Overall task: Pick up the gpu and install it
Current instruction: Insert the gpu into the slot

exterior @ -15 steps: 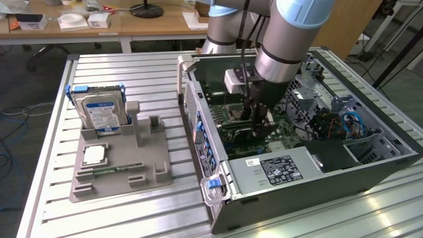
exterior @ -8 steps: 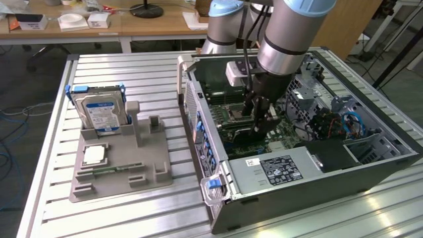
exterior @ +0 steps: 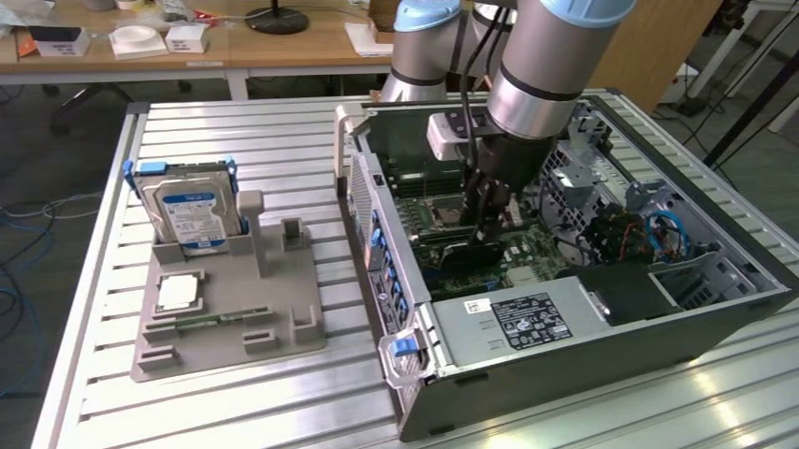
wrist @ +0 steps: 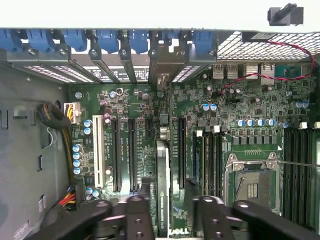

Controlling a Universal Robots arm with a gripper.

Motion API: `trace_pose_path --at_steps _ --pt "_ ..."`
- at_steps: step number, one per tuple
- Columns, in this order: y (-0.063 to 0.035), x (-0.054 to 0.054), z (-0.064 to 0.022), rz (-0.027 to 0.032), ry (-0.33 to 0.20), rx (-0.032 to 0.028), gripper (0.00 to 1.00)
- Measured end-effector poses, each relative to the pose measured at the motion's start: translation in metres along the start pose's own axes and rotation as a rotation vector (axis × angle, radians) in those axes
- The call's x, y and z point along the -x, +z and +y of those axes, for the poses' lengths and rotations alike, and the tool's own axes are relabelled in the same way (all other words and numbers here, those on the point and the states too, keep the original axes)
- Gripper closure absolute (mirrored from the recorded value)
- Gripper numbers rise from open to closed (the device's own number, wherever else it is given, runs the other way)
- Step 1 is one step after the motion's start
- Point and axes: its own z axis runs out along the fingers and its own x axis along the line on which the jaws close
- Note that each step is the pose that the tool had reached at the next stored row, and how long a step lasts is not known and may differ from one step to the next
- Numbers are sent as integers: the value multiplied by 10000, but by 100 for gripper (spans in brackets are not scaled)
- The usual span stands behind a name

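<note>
The computer case (exterior: 587,281) lies on its side on the slatted tabletop (exterior: 250,402) with its side panel off, so the motherboard (wrist: 150,130) faces up and the arm can come straight down onto the expansion slots (wrist: 116,155). The tool (wrist: 172,212) hangs over the middle of the board, its dark fingers (wrist: 137,215) straddling the gpu (wrist: 162,185) on either flank. In the wrist view the card stands on edge between them, with a little daylight showing on each side, so the tool appears loosened around the card rather than squeezing it; whether a pad brushes the card I cannot tell.

The gpu sits inside the case, upright in one of the long slots, next to the black slot bodies and not far from the empty CPU socket (wrist: 252,185). Its thin top edge faces the camera, with printed lettering running along it. Its long axis runs along the slot, from the tool toward the rear wall of the case, where the blue card retainers (wrist: 110,40) and the vented slot covers (wrist: 47,72) line up. The end nearest that wall points at the bracket opening. I judge it is seated or very nearly so, though the contact edge is hidden.

Out on the tabletop, well apart from the case, a grey fixture (exterior: 231,309) holds a hard drive (exterior: 190,217) upright and a CPU (exterior: 179,293) lying flat.
</note>
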Motion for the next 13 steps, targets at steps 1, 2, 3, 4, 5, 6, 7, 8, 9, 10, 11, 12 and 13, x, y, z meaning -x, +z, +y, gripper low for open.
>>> trace_pose_path --at_steps 1,2,3,4,5,6,7,8,9,10,11,12,13 --pt "0 0 0 0 0 0 63" --pt "0 0 0 0 1 0 69" --pt "0 0 0 0 0 0 69" --pt "0 0 0 -1 0 0 69" --pt "0 0 0 0 0 0 75" --pt "0 0 0 0 0 0 80" --pt "0 0 0 -1 0 0 86" --pt "0 0 0 0 0 0 86" --pt "0 0 0 -1 0 0 89" --pt "0 0 0 -1 0 0 89" --pt "0 0 0 0 0 0 89" --pt "0 0 0 0 0 0 89" --pt "0 0 0 -1 0 0 89"
